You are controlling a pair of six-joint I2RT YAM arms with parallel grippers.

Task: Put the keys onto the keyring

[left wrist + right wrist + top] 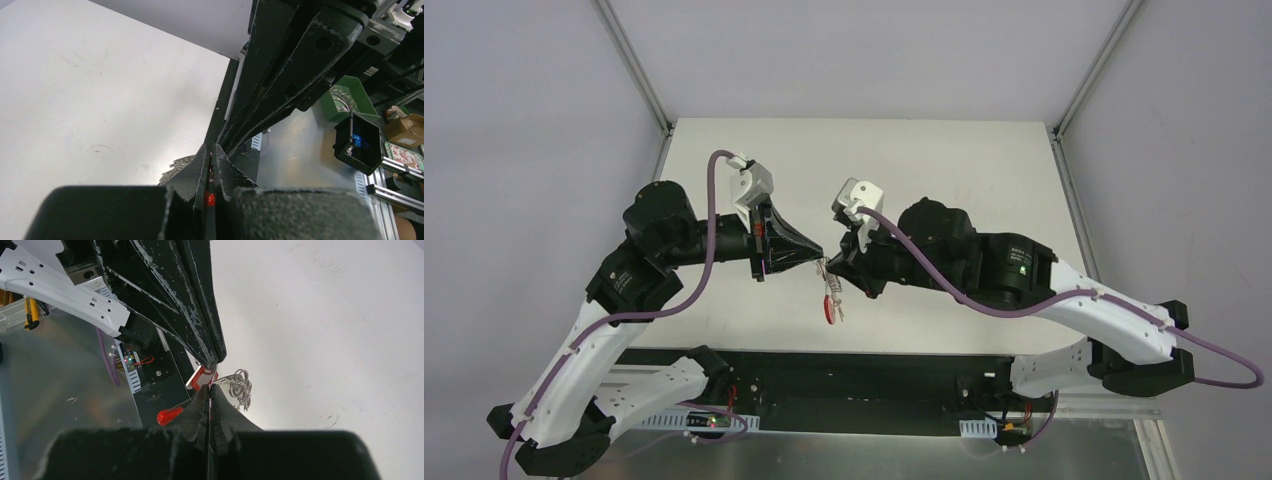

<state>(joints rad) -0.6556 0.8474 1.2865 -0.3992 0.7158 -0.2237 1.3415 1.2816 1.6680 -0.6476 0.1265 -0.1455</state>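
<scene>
My left gripper (817, 257) and right gripper (835, 269) meet tip to tip above the table. Both are shut on one small bunch held in the air. In the left wrist view my left gripper (210, 165) pinches a thin red-tagged key (210, 199), and the keyring's coiled wire (175, 167) sticks out to the left. In the right wrist view my right gripper (210, 389) pinches a thin silvery key (226, 380) that leads to the coiled silvery keyring (241, 385). A red-tagged key (202, 378) hangs under the left fingers (200, 315). A flat red key tag dangles below.
The white table (924, 170) lies under and beyond the grippers. Its dark front rail (844, 375) is on the near side of the bunch. Past the edge, the left wrist view shows a green bin (350, 97) and a black box (360, 142).
</scene>
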